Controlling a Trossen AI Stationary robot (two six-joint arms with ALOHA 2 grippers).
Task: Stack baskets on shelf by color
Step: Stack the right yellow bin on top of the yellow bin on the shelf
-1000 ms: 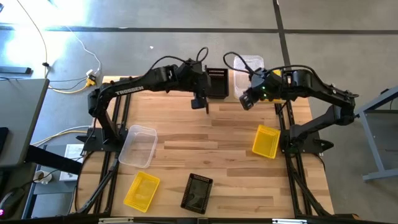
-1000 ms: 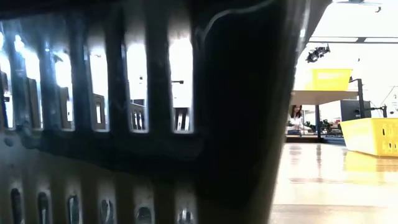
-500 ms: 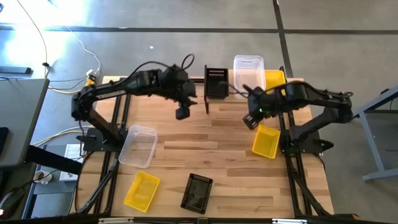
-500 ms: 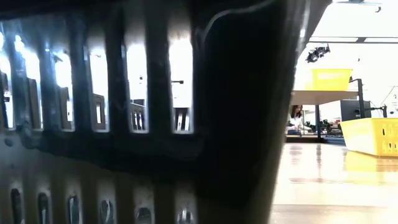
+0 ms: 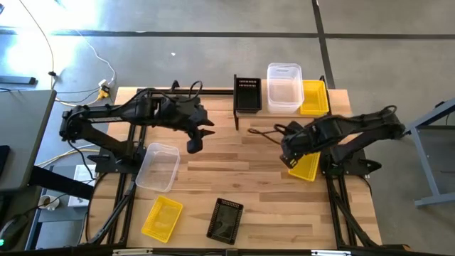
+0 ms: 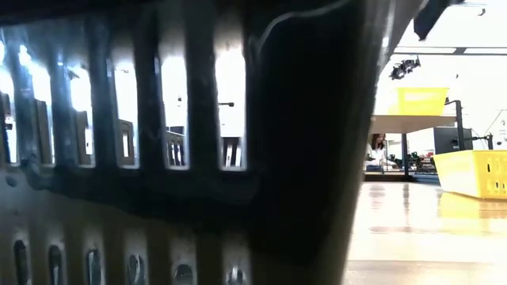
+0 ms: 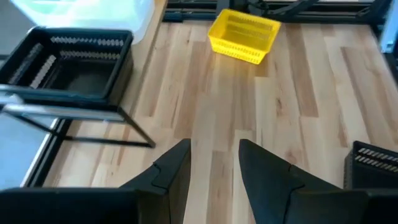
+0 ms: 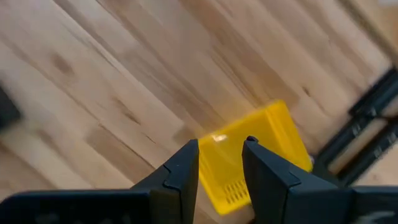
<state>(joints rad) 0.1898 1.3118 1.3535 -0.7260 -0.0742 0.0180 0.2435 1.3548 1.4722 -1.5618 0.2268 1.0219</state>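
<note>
**Both end effectors empty over the table**

Your right end effector [image 5: 288,158] hangs with fingers spread above the yellow basket [image 5: 306,165] at the table's [image 5: 256,185] right edge. Your left end effector [image 5: 194,144], fingers parted and empty, hovers beside the clear tub [image 5: 158,167]. The shelf [image 5: 242,108] carries a black basket [image 5: 247,94], clear and yellow ones.

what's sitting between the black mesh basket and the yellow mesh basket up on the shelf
A clear translucent plastic tub sits between the black mesh basket and the yellow mesh basket on the shelf, in the high view.
</note>
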